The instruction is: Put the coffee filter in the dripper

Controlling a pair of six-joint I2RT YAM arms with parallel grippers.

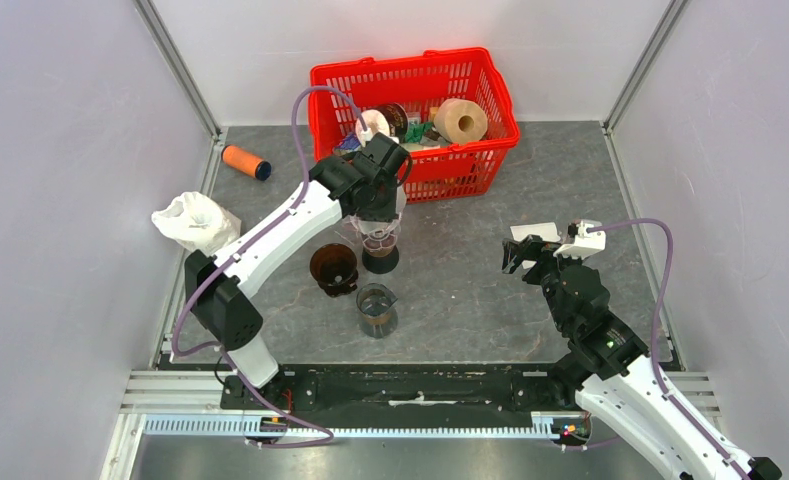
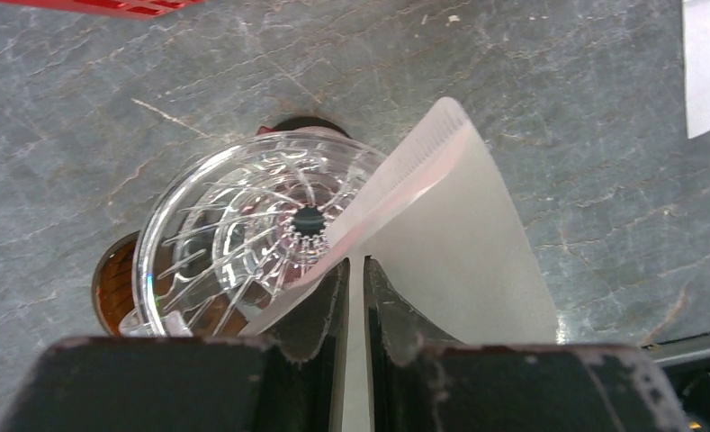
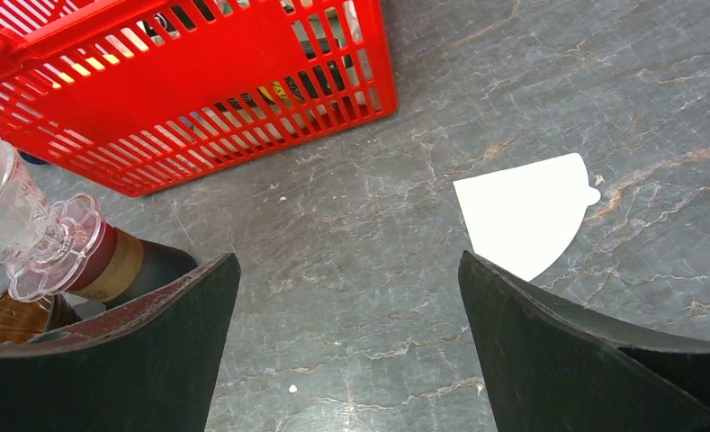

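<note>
The clear ribbed dripper stands on top of a brown bottle near the middle of the table. My left gripper is shut on a white coffee filter, pinching its folded edge. The filter hangs tilted just above the dripper's right rim, its seam tip reaching over the bowl. From above, the left gripper points down over the dripper. A second white filter lies flat on the table. My right gripper hovers open just in front of it, with nothing between its fingers.
A red basket with rolls and other items stands at the back. An orange cylinder and a crumpled white bag lie at the left. A brown cup and a glass beaker stand in front of the dripper.
</note>
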